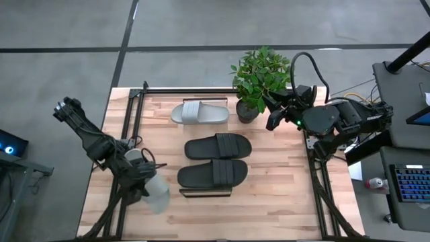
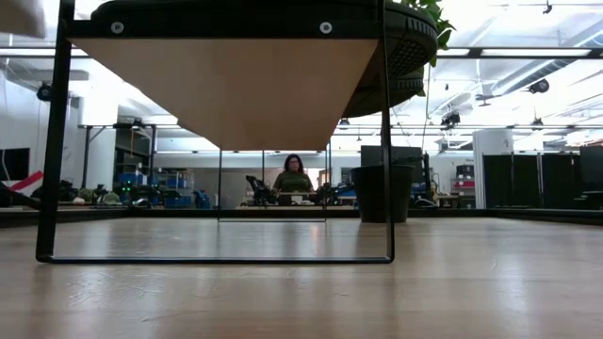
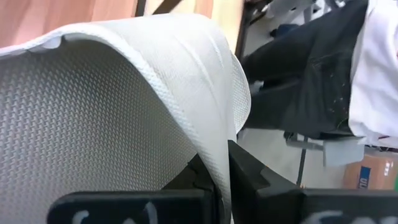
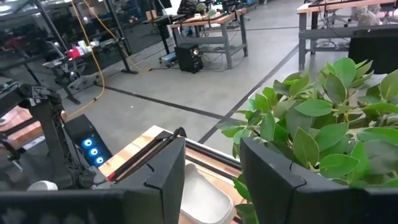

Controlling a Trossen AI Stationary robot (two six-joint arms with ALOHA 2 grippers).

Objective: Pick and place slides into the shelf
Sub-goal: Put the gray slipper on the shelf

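One pale grey slide (image 1: pixel 156 192) hangs in my left gripper (image 1: pixel 140 169), over the table's near left part. Its ribbed pale surface (image 3: pixel 93 118) fills the left wrist view. The shelf (image 2: pixel 236 89) is a wooden plank on a dark frame (image 1: pixel 205 194) in the middle of the table. On its top lie the two black slides (image 1: pixel 218 146) (image 1: pixel 212 173), soles down, and behind them the other pale grey slide (image 1: pixel 199 112). My right gripper (image 1: pixel 272 119) hovers open beside the plant, with nothing between its fingers (image 4: pixel 168 177). My left gripper pinches a thin curved wall of the pale grey slide (image 3: pixel 222 163) between its two fingers, by its edge; it looks like the wide strap. The fingers slant down from the table's left side. The slide hangs below them, clear of the table.
A potted plant (image 1: pixel 259 81) stands at the far right of the shelf, right by my right gripper. Dark rails (image 1: pixel 127 121) (image 1: pixel 316 175) run along the table's left and right sides. A person (image 2: pixel 294 177) sits far behind the table; another stands close by (image 3: pixel 311 81).
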